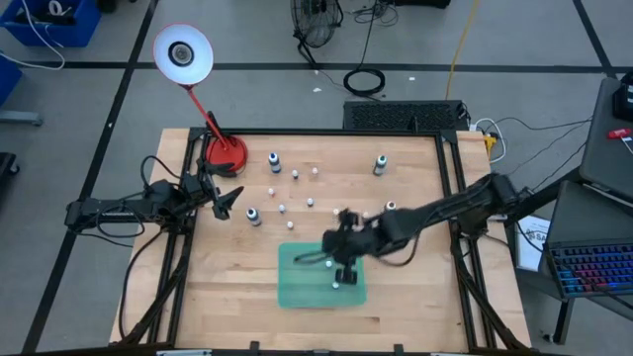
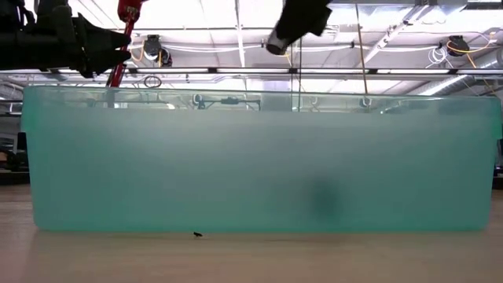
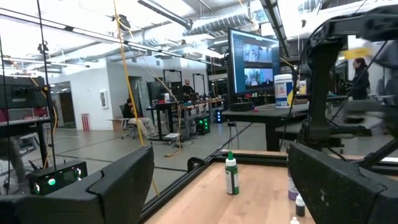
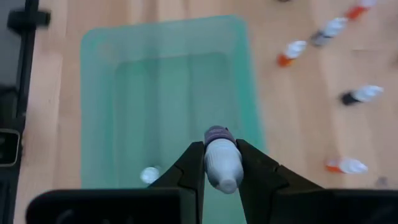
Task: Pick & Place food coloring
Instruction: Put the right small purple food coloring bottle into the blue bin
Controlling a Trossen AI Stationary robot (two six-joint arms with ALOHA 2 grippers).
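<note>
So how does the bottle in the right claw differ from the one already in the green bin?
The bottle in the right claw is gripped between the fingers above the green bin, cap toward the camera; the bottle in the bin rests loose on the bin floor. The held one shows a dark purplish body; the other shows only as a whitish blob. Both are small.

You see the pale wooden table (image 1: 396, 297) evenly and brightly lit from overhead, with only soft shadows under the arms. In the low view, ceiling strip lights (image 2: 236, 47) glare white above the translucent green plastic bin (image 2: 251, 157), whose frosted wall blurs everything behind it. In the right wrist view, the small white-capped bottle (image 4: 221, 158) and table appear soft, out of focus.
</note>
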